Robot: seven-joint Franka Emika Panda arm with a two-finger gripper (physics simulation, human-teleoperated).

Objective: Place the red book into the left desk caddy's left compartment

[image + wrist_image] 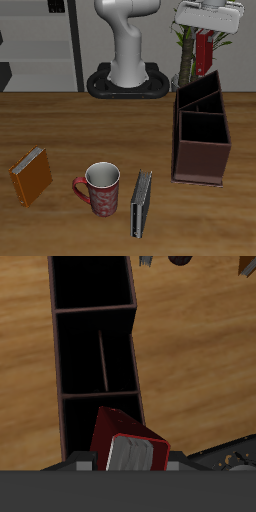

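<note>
The red book (204, 52) hangs upright in the air with my gripper (205, 36) shut on its top edge. It is above the back end of the left desk caddy (200, 165), a dark brown open box with inner dividers, and does not touch it. The wrist view looks down past the red book (112, 431) and my gripper (128, 453) into the caddy (141, 376). The book covers part of the end compartment. The other compartments show dark and hold nothing.
A red mug (101, 189) stands near the table's front edge. A thin dark grey book (141, 205) stands on edge beside it, and an orange book (31, 176) lies farther off. The robot base (126, 82) and a plant stem (185, 50) are at the back.
</note>
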